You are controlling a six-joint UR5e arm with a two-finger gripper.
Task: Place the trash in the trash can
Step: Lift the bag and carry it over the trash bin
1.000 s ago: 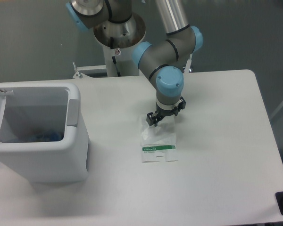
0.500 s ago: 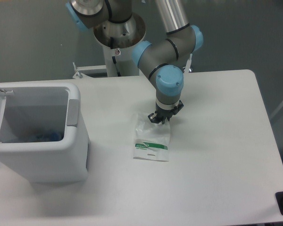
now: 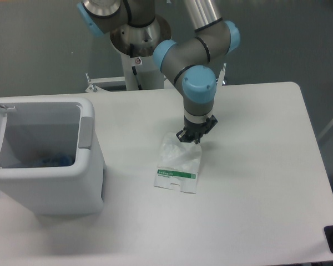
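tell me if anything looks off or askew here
Nothing is spilled or damaged. The packet hangs tilted from the gripper, pinched at its top edge. The trash can stands upright, lid open.

One white trash can (image 3: 50, 183) at left, lid up — one flat plastic packet (image 3: 178, 165) mid-frame, one gripper (image 3: 190, 138), one worktop (image 3: 255, 194); something bluish, indistinct, lies inside the can.

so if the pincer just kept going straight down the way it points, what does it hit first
The pincer points down at the top edge of the packet, which it seems to pinch already; directly beneath is the table. Height above it is unclear.
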